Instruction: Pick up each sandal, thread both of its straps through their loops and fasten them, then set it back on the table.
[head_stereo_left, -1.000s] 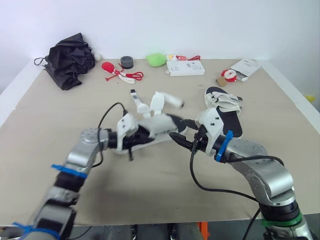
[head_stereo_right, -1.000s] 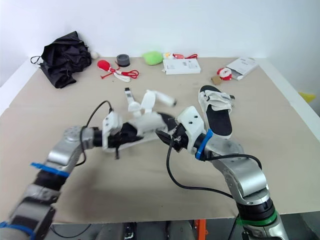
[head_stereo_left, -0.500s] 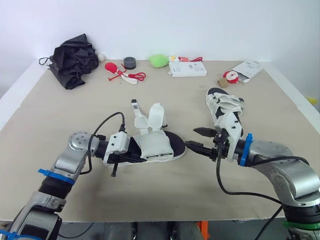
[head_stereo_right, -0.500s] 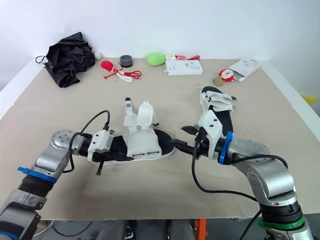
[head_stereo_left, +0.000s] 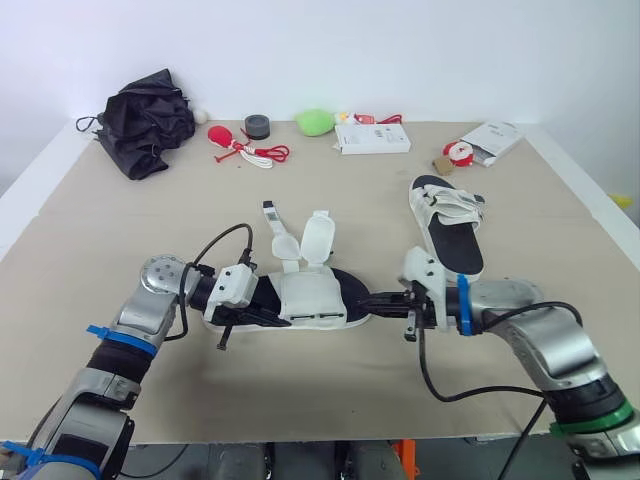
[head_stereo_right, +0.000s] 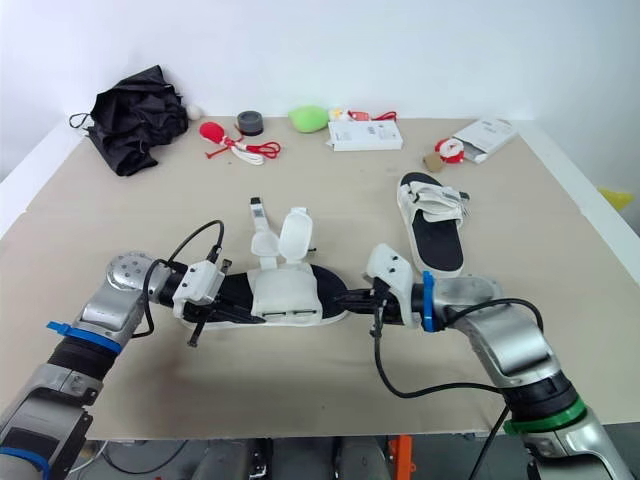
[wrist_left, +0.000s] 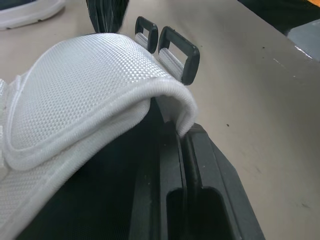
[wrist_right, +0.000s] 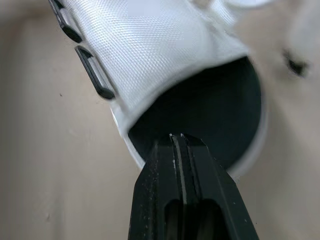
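A sandal (head_stereo_left: 305, 298) with a black footbed and white straps lies flat in the middle of the table. Its two strap flaps (head_stereo_left: 318, 238) stand up, unfastened. Two black loops (wrist_left: 172, 55) sit on its near side. My left gripper (head_stereo_left: 265, 316) is at the heel end, shut on the sandal's edge, with its fingers (wrist_left: 192, 165) under the white upper. My right gripper (head_stereo_left: 372, 300) is shut, its fingertips (wrist_right: 177, 142) touching the toe rim. A second sandal (head_stereo_left: 447, 228) lies to the right with its straps across it.
Along the back edge are a black crumpled bag (head_stereo_left: 148, 120), a red object with cord (head_stereo_left: 240, 145), a tape roll (head_stereo_left: 258, 125), a green object (head_stereo_left: 313, 121), a white box (head_stereo_left: 371, 137) and an open carton (head_stereo_left: 490, 138).
The sandal, lifted a second ago, has come down flat on the table in my left gripper. My right gripper has closed from open and moved onto the toe end.
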